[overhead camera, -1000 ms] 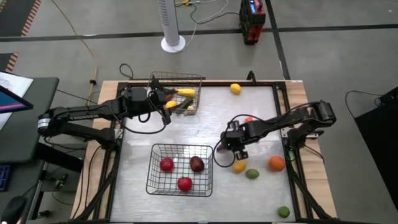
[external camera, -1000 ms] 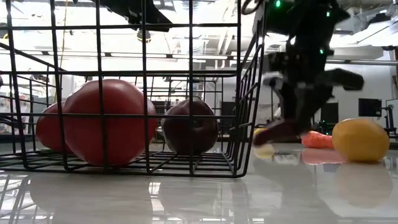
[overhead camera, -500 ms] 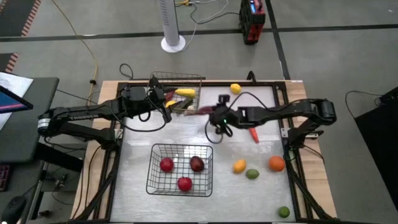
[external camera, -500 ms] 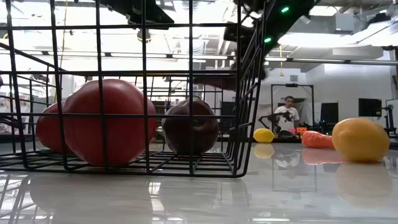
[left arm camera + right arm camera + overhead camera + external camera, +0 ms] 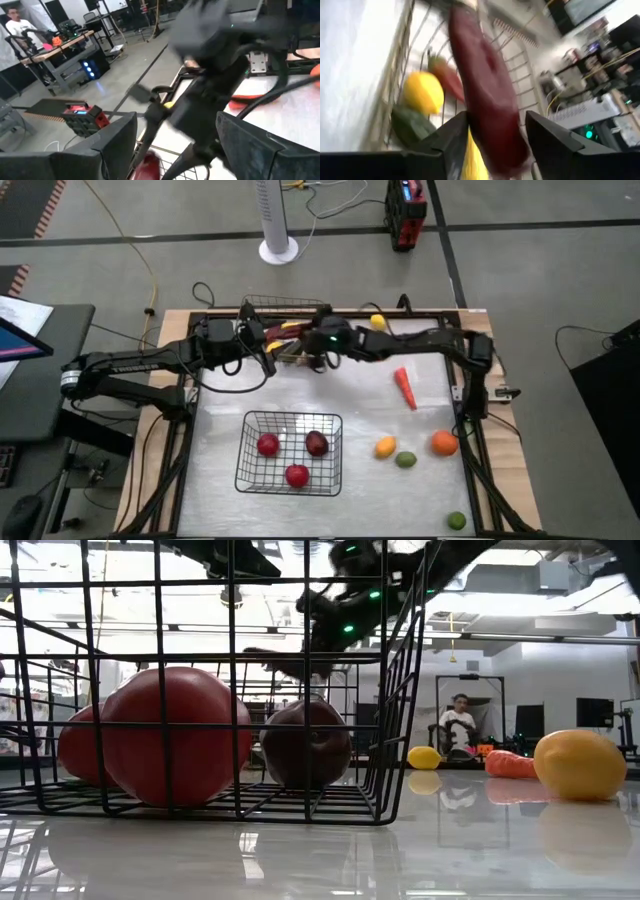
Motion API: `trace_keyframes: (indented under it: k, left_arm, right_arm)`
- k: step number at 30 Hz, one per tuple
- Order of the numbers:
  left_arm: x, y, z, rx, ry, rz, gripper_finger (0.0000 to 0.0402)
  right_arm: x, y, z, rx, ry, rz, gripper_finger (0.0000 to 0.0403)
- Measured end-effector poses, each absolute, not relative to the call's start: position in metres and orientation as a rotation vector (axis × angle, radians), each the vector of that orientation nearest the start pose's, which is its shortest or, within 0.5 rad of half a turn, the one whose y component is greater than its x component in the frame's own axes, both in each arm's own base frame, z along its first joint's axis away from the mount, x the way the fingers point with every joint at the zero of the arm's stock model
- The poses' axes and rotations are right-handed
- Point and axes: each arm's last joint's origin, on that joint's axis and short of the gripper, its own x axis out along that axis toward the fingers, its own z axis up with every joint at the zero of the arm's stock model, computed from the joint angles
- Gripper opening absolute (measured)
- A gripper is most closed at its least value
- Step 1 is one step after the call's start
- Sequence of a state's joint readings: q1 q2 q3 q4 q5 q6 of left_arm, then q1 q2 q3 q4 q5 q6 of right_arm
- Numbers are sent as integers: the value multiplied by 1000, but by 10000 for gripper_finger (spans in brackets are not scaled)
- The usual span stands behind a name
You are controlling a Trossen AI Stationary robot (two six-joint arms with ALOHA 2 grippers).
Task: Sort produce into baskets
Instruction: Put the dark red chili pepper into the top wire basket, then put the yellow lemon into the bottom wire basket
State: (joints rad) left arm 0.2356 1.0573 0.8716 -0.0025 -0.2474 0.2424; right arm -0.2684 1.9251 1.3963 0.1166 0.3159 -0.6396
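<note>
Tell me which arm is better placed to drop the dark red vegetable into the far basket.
Right. Its gripper is opening around the long dark red vegetable and reaches over the far basket. The left gripper is at that basket too, but holds nothing.

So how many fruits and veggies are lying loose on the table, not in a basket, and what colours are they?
Yellow round pieces: 2
Green round pieces: 2
Orange round piece: 1
Long red piece: 1
Total: 6
</note>
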Motion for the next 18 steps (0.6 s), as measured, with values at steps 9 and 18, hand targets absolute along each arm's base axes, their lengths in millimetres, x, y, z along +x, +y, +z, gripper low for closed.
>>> trace_keyframes:
  k: [9,18]
  left_arm:
    - [228,62,328,248,264,447,261]
    - [228,62,326,247,282,445,261]
  right_arm:
    - [436,-144,250,-542,689,-419,289]
    - [388,-161,281,-399,814,-480,296]
